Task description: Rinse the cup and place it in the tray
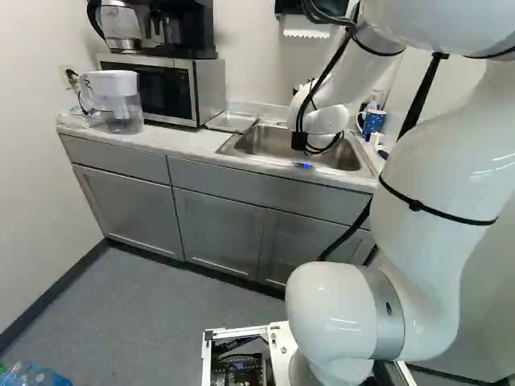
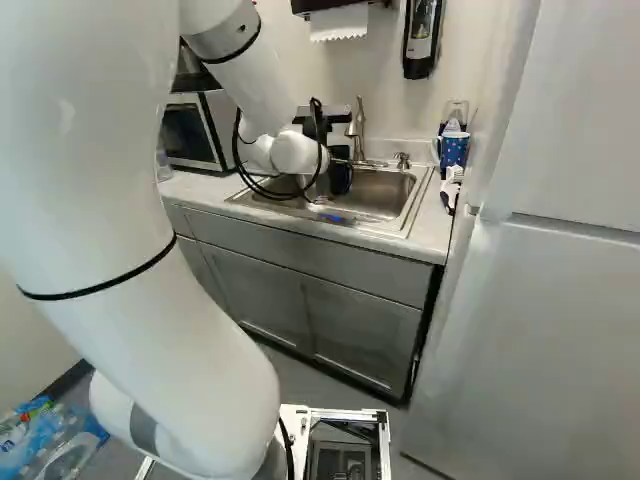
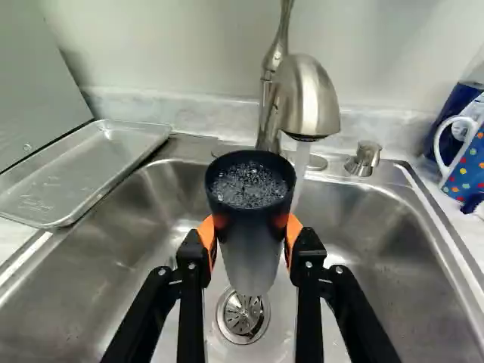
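Black gripper (image 3: 251, 231) grasping a dark cup (image 3: 250, 198) from both sides, below the rim, a sound hold. Cup upright over the sink (image 3: 393, 265), beside running water (image 3: 301, 162). Bubbly inside, depth unclear; likely stiff, slippery, heavier with water.

Over the sink (image 3: 420, 257), the cup (image 3: 251, 261) hides part of the drain (image 3: 242, 321) — and bubbles (image 3: 248, 185) cover whatever lies lower inside it. The faucet (image 3: 306, 98) behind the sink, and the tray (image 3: 79, 178) and spotted mug (image 3: 465, 170) on opposite sides of it, are all cut off by the wrist view's edges. In the left base view, the arm (image 1: 326, 121) hides the faucet — and, as far as I can tell, the cup too.
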Motion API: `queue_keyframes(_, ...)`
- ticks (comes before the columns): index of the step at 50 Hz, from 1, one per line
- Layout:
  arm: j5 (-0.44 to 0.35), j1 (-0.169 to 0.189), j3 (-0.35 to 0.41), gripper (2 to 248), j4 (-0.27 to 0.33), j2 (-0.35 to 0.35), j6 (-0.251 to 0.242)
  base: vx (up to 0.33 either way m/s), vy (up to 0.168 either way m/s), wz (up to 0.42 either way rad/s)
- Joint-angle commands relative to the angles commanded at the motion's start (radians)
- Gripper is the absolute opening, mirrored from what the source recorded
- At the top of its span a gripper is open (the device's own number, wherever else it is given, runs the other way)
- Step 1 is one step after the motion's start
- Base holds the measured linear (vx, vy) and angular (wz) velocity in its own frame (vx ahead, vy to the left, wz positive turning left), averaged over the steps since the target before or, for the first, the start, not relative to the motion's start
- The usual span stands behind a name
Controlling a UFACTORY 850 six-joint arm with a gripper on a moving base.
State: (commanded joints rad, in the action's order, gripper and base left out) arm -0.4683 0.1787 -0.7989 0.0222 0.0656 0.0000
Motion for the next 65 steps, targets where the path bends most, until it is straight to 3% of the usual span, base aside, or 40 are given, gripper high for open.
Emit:
queue_keyframes(41,0.000,-0.117,-0.056,111,0.000,-0.034,0.000,0.000,0.000,0.000)
queue_keyframes(65,0.000,-0.125,-0.081,111,0.000,-0.060,0.000,0.000,0.000,0.000)
